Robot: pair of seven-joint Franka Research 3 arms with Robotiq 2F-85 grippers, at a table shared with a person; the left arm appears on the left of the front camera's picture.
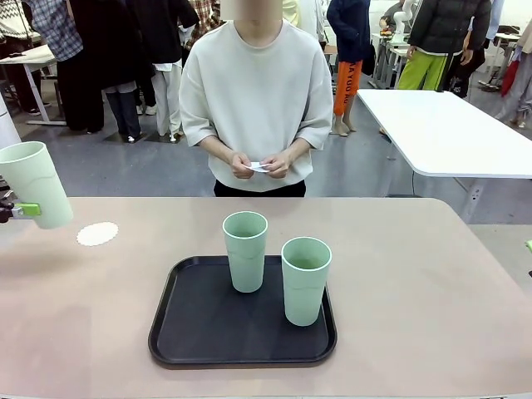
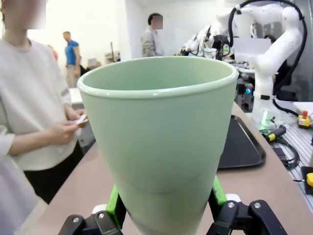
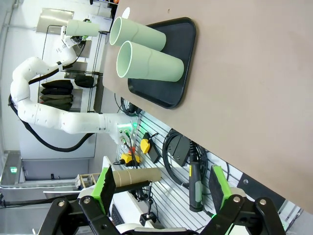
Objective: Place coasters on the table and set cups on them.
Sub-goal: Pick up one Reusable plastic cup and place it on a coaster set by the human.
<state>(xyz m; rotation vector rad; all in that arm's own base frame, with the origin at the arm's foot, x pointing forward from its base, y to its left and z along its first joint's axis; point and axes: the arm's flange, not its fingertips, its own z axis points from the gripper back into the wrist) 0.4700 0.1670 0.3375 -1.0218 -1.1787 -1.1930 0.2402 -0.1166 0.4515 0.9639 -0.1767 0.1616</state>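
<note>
Mint-green, tapered: logged one cup (image 1: 32, 179) aloft over 9 o'clock edge of table (image 1: 416, 283), clenched near base by left gripper (image 2: 166, 208), seemingly for lowering onto coaster (image 1: 97, 233) at its 4 o'clock. Logged two cups (image 1: 245, 253) (image 1: 305, 283) waiting on tray (image 1: 191, 332) at 6 o'clock. Found right gripper (image 3: 164, 186) released, empty.

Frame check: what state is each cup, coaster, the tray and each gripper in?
Left gripper: shut on the held cup.
Held cup: lifted off the table, slightly tilted.
Coaster: flat on the table, bare.
Rear cup: upright on the tray.
Front cup: upright on the tray.
Right gripper: open, empty.
Person's hands: holding something small, white.
</note>
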